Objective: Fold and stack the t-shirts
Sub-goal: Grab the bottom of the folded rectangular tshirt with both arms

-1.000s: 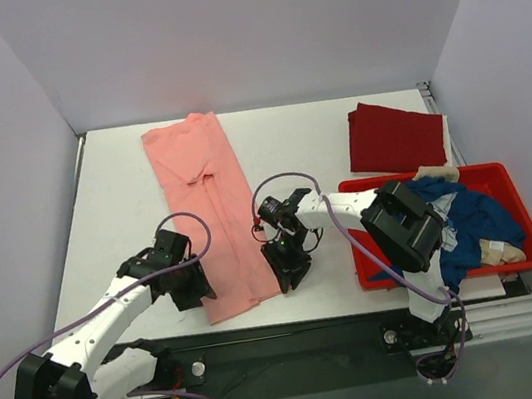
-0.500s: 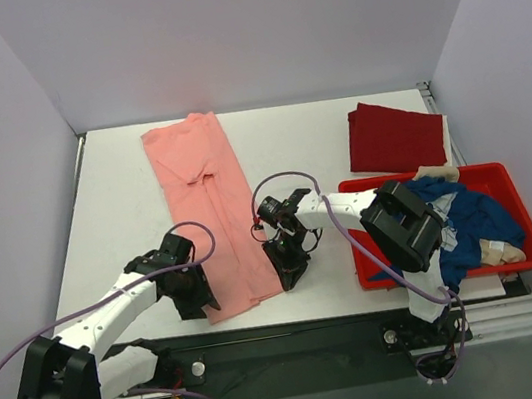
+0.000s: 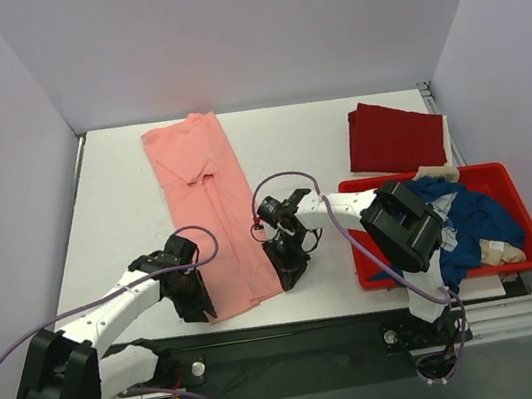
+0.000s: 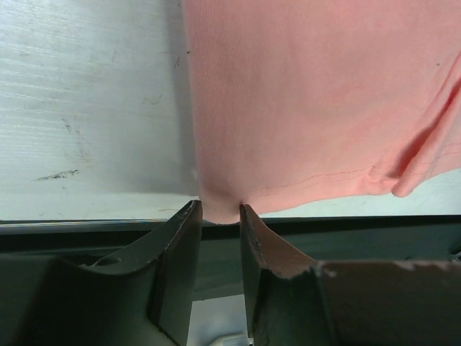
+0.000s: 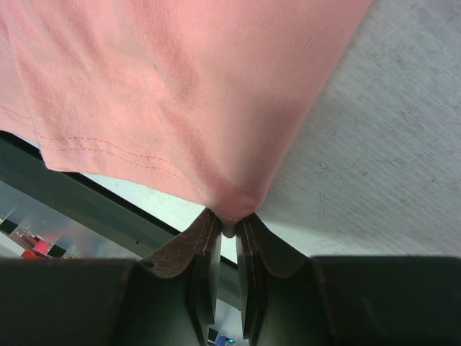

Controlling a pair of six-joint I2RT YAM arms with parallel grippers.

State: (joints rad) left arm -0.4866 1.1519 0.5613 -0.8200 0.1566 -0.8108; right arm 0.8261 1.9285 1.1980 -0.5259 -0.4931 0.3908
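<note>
Red shirt (image 3: 396, 135) folded, navy shirt (image 3: 471, 213) in tub (image 3: 484, 167); pink shirt (image 3: 208, 204) mid-fold: right gripper (image 5: 228, 231) pinches one near corner, left gripper (image 4: 218, 216) narrow round other, grip unclear.

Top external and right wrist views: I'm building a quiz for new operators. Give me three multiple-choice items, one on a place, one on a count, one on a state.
1. Where is the dark red t-shirt?
A. In the tub.
B. Under the pink shirt.
C. On the table, beyond the red tub.

2. How many shirts lie on the table outside the tub?
A. Two.
B. One.
C. Three.

3. The right hand is:
A. open in the air.
B. shut on the salmon-pink t-shirt, at its near corner.
C. shut on the tub rim.

Answers: C, it lies on the tabletop behind the tub; A, only the pink and dark red ones; B, the wrist view shows it pinching the cloth corner.
</note>
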